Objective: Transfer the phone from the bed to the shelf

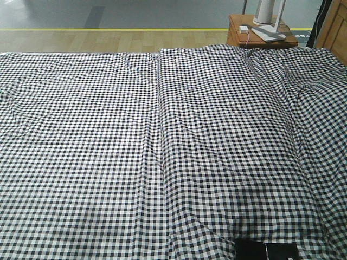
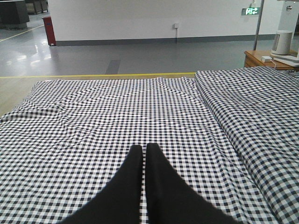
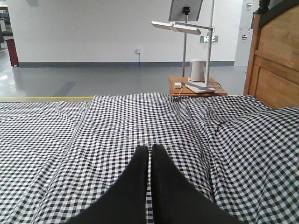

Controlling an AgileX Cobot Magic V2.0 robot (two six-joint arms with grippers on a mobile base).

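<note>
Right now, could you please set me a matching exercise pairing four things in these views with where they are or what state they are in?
Things:
1 phone
2 nightstand
3 left gripper
4 yellow floor line

Descriptions:
A fingers shut together
B past the far right corner of the bed
C at the bed's near edge
D running across the floor beyond the bed

Pairs: 1-C; 2-B; 3-A; 4-D

bed point(image 1: 108, 135): black-white gingham | phone point(image 1: 252, 252): glossy black | nightstand point(image 1: 236, 39): brown
</note>
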